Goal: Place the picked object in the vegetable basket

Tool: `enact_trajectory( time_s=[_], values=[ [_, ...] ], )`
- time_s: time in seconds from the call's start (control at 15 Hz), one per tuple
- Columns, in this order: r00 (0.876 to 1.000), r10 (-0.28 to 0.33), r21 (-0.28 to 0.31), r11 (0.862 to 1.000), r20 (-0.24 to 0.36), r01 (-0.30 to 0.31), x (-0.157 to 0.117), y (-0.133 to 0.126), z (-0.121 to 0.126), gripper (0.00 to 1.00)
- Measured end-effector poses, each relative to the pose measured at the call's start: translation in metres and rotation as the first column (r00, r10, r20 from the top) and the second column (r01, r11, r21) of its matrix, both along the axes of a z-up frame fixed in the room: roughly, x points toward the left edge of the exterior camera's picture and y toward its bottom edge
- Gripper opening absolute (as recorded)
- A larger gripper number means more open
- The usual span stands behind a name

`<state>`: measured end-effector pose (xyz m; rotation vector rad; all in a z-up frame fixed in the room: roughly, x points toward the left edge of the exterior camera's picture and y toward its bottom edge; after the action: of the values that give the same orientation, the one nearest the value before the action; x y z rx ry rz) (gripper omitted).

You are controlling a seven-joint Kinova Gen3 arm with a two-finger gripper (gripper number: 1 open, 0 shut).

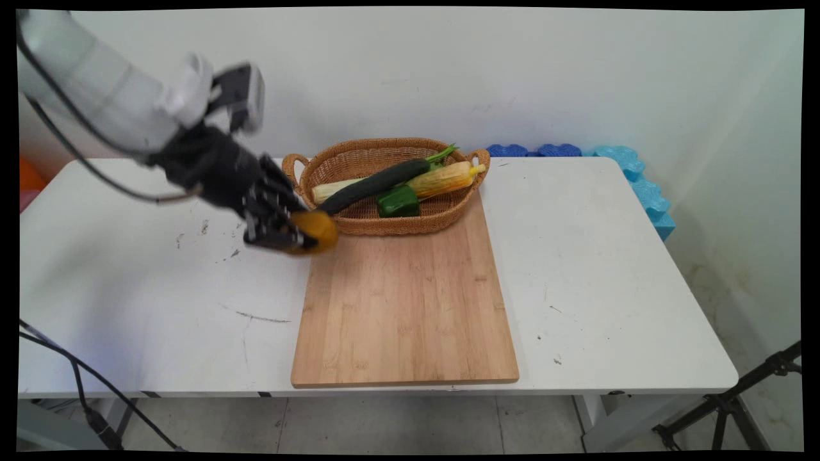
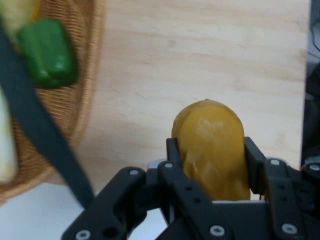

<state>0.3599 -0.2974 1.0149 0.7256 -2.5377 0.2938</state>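
My black gripper [image 1: 301,235] is shut on a rounded yellow-orange vegetable [image 1: 316,231], which looks like a potato [image 2: 214,150]. It hangs over the far left corner of the wooden cutting board [image 1: 405,301], just left of the wicker basket [image 1: 410,224]. The basket holds a dark cucumber [image 1: 375,186], a green pepper [image 1: 398,201] and corn cobs [image 1: 442,180]. In the hand view the fingers [image 2: 172,155] clasp the potato on both sides, with the board [image 2: 200,60] below and the pepper [image 2: 48,52] in the basket [image 2: 85,100] at upper left.
Blue foam pieces [image 1: 634,179] lie against the wall at the table's far right edge. Black cables [image 1: 83,384] hang at the lower left, and a tripod leg [image 1: 737,397] stands at the lower right off the table.
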Motion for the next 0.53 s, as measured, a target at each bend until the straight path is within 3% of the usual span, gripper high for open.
enact_trajectory(
  time_s=[0.27, 0.53],
  values=[
    [0.997, 0.079, -0.037, 0.996, 0.006, -0.078, 0.013, -0.028, 0.033, 0.0],
    [0.984, 0.177, -0.061, 0.983, 0.025, -0.175, 0.027, -0.06, 0.038, 0.0]
  ],
)
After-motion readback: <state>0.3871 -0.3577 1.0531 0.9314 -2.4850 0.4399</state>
